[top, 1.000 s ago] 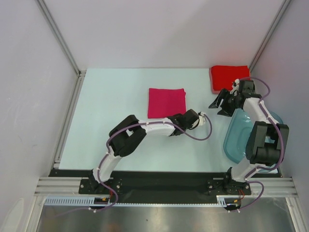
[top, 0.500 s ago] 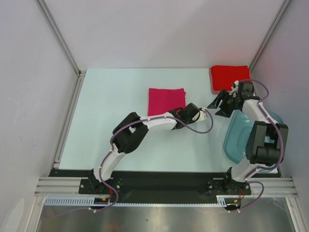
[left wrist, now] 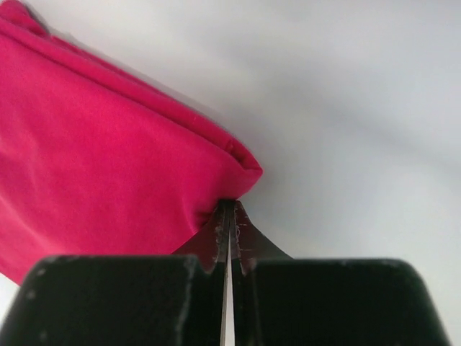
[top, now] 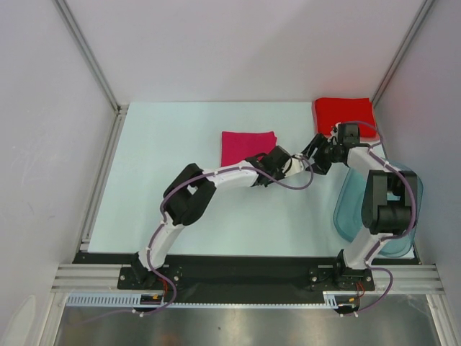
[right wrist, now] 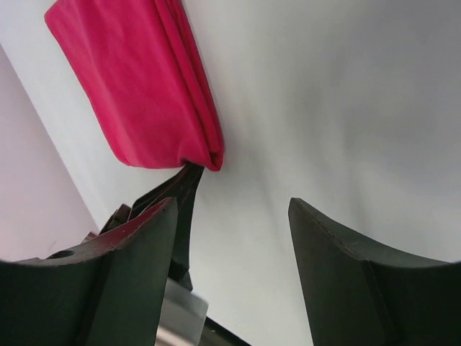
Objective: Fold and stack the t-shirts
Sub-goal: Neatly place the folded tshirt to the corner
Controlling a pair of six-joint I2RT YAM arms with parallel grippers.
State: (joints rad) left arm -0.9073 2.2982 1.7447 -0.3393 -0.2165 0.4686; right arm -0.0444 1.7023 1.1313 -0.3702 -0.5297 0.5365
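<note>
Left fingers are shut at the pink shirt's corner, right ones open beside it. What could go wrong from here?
The left gripper is shut right at the corner edge of the folded magenta t-shirt; it may hold little cloth, so a lift could slip or peel the fold open.
The open right gripper sits close to that same corner, so the fingers could knock together.

Left end effector [left wrist: 228, 210] newly closed, seemingly
</note>
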